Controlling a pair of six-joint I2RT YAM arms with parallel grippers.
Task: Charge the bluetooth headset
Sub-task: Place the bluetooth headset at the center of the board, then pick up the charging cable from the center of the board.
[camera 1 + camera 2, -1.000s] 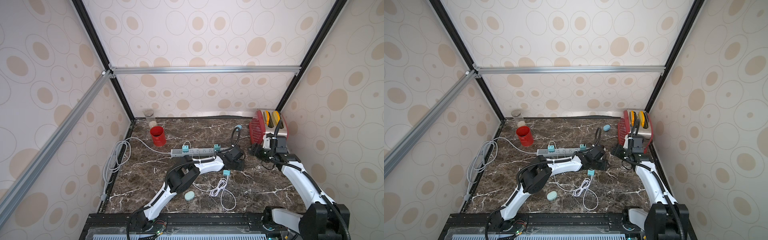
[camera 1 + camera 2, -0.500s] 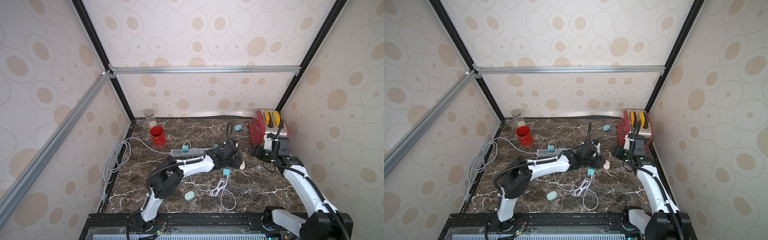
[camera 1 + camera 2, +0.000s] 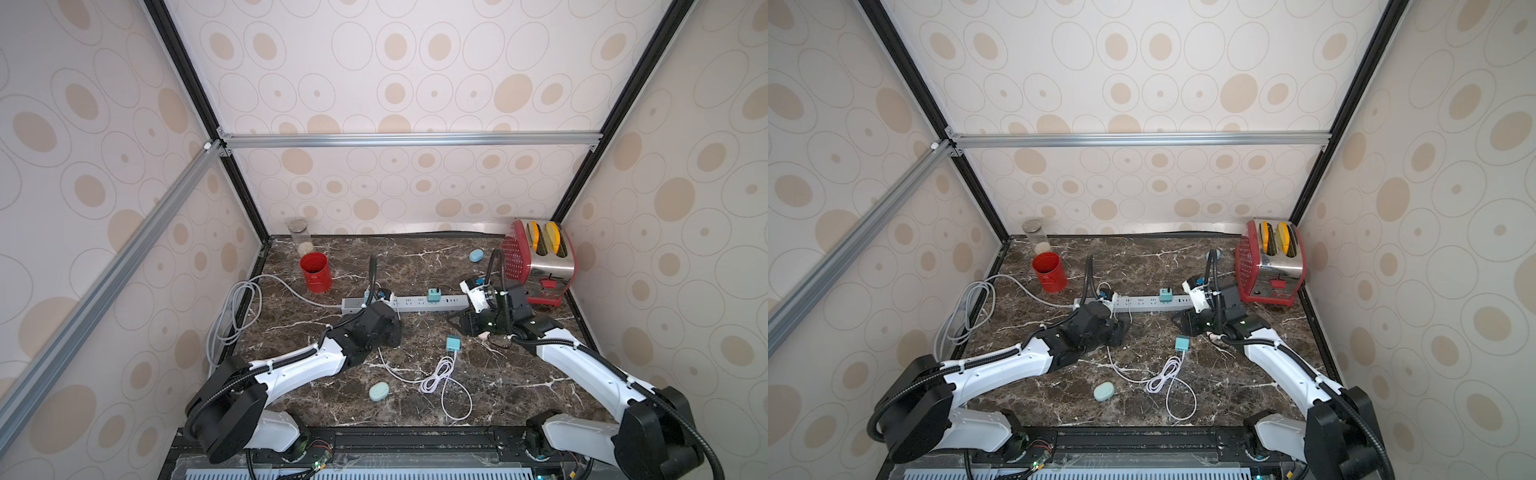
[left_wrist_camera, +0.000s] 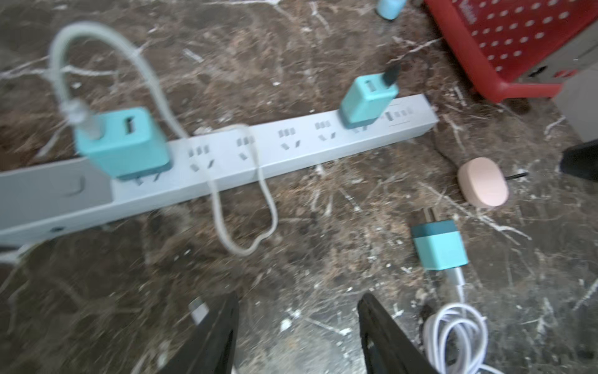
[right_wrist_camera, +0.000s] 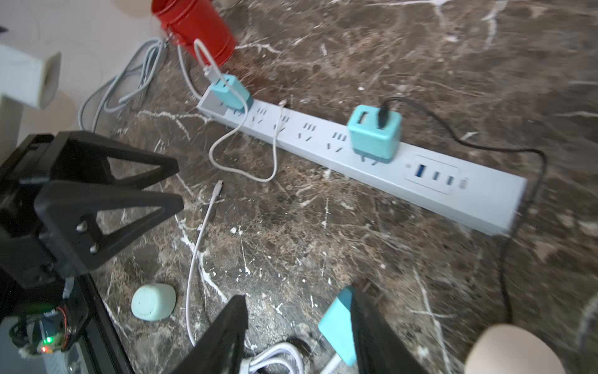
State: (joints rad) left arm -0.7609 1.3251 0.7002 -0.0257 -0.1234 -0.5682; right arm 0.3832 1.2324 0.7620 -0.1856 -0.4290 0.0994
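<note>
Findings for your review:

1. **Left gripper.** Your left gripper (image 4: 298, 296) sits low over the marble table (image 3: 415, 266), just in front of the power strip (image 4: 291, 152). Its jaws stand apart with nothing between them. The free metal tip of the white cable (image 5: 197, 246) lies on the table just beside one finger.

2. **Right gripper.** Your right gripper (image 5: 296, 294) is low near the strip's far end. Its jaws are spread and empty. The loose charger (image 4: 440, 244) lies on its side just beside one finger, prongs out of any socket. The white cable runs from it in a coil.

3. **Headset.** The pink case (image 4: 482, 182) rests on the table beside your right gripper, outside its jaws, near the strip's end and the loose charger. The black cable (image 5: 485, 147) runs from the plugged charger (image 5: 375, 136) around the strip's end to the case. The pictures do not show whether its plug is seated.

4. **Other items.**
   - The mint case (image 3: 379, 391) lies near the front edge.
   - The blue case (image 3: 476, 255) lies at the back beside the toaster (image 3: 544, 257).
   - The red cup (image 3: 316, 272) stands upright at the back left.
</note>
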